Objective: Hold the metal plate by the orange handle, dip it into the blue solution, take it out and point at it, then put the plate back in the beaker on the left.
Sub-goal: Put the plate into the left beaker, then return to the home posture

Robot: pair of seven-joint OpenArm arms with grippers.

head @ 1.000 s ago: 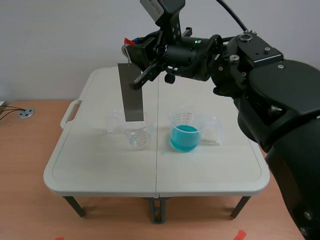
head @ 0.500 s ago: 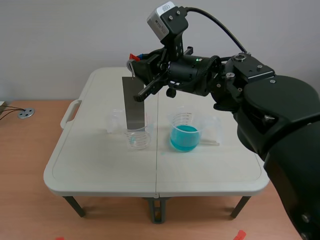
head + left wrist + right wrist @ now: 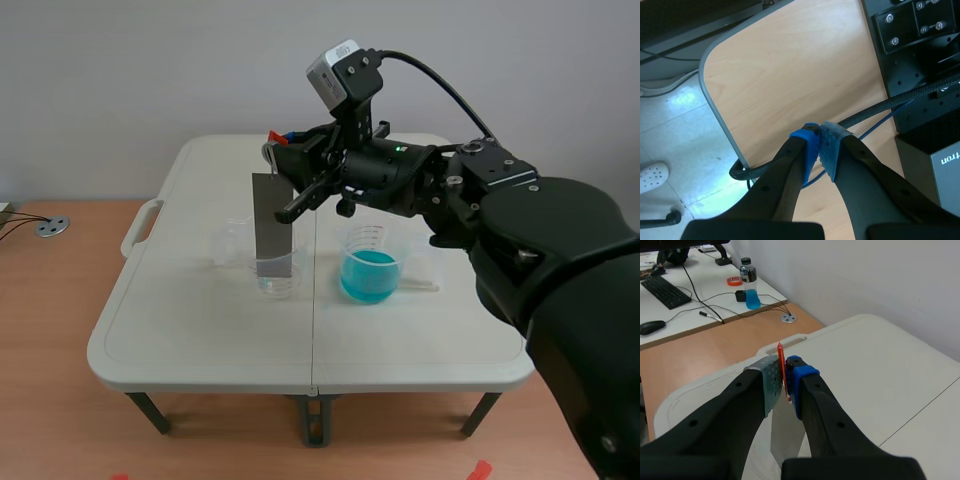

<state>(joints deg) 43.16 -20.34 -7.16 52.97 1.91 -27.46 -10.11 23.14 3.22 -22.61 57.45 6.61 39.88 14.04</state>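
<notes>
At upper centre of frame, right end effector (image 3: 785, 377) pinches orange handle (image 3: 780, 352); metal plate (image 3: 272, 225) hangs near-upright, lower end inside left beaker (image 3: 285, 287), near blue solution (image 3: 370, 275). Left end effector (image 3: 821, 145) pressed together.

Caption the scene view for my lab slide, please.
Right gripper holds the metal plate by its orange handle, lower end in the left beaker, beside the beaker of blue solution.
</notes>
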